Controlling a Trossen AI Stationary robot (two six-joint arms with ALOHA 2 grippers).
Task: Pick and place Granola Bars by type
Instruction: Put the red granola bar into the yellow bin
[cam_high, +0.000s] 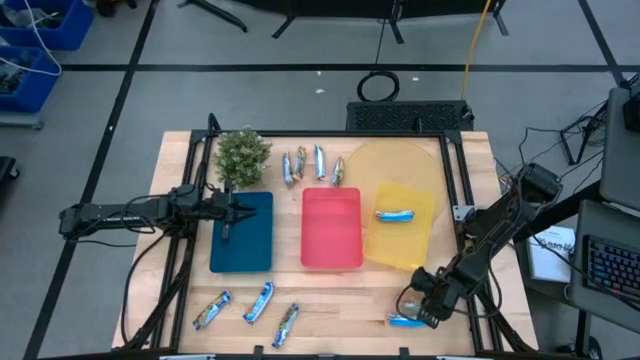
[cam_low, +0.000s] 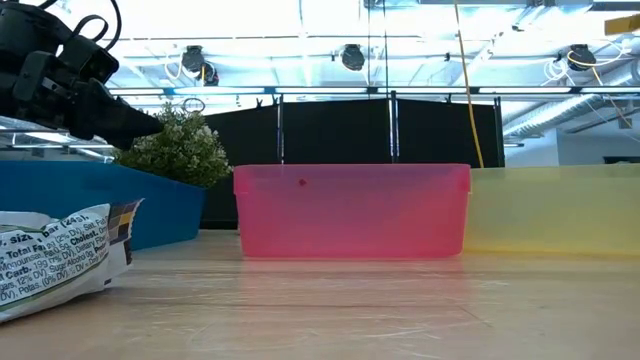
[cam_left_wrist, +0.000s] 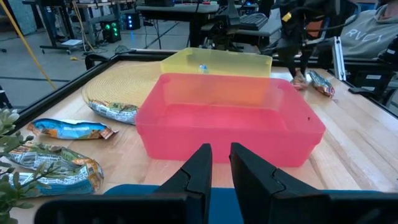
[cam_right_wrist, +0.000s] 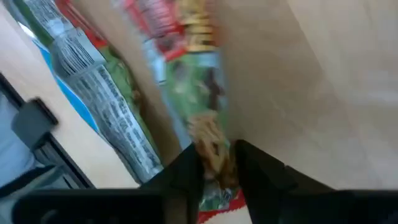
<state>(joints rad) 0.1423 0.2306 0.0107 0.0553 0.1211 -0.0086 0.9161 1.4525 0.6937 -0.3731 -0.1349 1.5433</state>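
Starting at the left, the left claw (cam_high: 226, 209) hangs over the blue tray (cam_high: 243, 250), its fingers (cam_left_wrist: 198, 171) a narrow gap apart with nothing between them. Just behind it stands the small green plant (cam_high: 242, 155). Nearer the front edge than this claw lie three bars (cam_high: 249, 308) in a loose row, shiny blue and silver wrappers with dark print. Beyond the plant, four more bars (cam_high: 312, 164) sit in a cluster near the table's back edge; the left wrist view shows them as crinkled foil with blue, orange and green marks. Directly ahead of the left claw is the red tray (cam_high: 332, 228), then the yellow tray (cam_high: 402, 240), with one blue-and-orange bar (cam_high: 395, 215) lying in the yellow one and a round woven mat (cam_high: 400, 160) behind it.

At the right front corner, the right claw (cam_high: 418, 308) is low over a pair of bars (cam_high: 405, 320) on the wood. Its own wrist view shows a green, red and silver bar (cam_right_wrist: 186, 81) running between the fingers (cam_right_wrist: 186, 177), which are nearly closed around its end, with a second bar (cam_right_wrist: 93, 93) just beside it.

The table (cam_high: 470, 180) is pale wood planks in a dark frame. Around it are a grey floor with black lines, cables, blue bins (cam_high: 45, 40) and a keyboard (cam_high: 610, 265).

The low view shows a bar's printed label (cam_low: 60, 250) up close and the bright ceiling lights (cam_low: 350, 55). A person's grey sleeve (cam_left_wrist: 373, 31) appears only in the left wrist view.
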